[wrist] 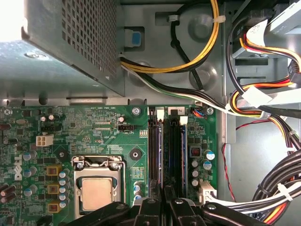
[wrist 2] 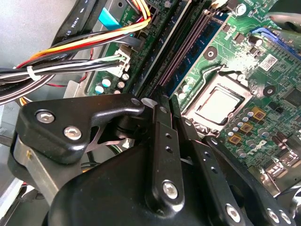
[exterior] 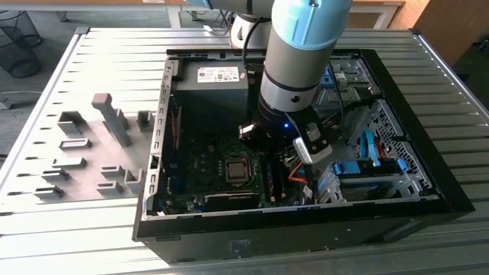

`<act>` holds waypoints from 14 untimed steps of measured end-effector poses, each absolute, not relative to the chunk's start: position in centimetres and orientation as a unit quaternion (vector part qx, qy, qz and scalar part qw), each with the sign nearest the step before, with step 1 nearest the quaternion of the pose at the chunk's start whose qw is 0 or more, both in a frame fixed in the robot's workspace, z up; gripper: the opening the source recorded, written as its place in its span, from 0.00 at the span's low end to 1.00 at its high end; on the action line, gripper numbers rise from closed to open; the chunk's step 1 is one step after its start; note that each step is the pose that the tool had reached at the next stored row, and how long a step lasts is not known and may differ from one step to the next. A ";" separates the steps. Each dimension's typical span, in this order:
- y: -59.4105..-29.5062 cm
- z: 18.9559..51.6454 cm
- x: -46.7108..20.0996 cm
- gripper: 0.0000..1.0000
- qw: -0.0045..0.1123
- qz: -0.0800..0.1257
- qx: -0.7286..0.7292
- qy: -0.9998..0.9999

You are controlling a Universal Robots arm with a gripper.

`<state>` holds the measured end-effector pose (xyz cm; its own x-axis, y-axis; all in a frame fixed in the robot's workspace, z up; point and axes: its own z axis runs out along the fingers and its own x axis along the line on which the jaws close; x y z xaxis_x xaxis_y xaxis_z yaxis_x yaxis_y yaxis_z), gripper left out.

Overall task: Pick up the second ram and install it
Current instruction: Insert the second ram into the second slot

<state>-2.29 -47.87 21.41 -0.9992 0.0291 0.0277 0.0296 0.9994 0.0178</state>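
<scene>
- Reaching down into the open computer case (exterior: 447, 200), the arm (exterior: 294, 74) stands over the motherboard in the exterior view.
- The first wrist view looks straight down: the pincer (wrist: 163, 190) has its fingers drawn close onto the thin top edge of the second ram (wrist: 162, 150), which stands upright in a memory slot beside the processor socket (wrist: 98, 193).
- The second wrist view gives a slanted look past the pincer (wrist 2: 171, 110) along the slots, with the cable bundle (wrist 2: 70, 61) to one side.
- The exterior view adds the grey holder blocks (exterior: 114, 120), standing apart from the case at the exterior view's left.
- The tabletop (exterior: 114, 51) is slatted grey metal; a black mesh bin (exterior: 19, 46) stands on the floor behind it.
</scene>
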 end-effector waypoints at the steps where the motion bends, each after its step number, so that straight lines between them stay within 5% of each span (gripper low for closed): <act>1: -47.9 21.4 -2.3 0.14 0.014 -0.009 -0.015 -1.000; 14: -47.9 21.4 -2.2 0.14 0.014 -0.009 -0.008 -1.000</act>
<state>-2.21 -47.87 21.40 -0.9995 0.0159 0.0277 0.0164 0.9997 0.0178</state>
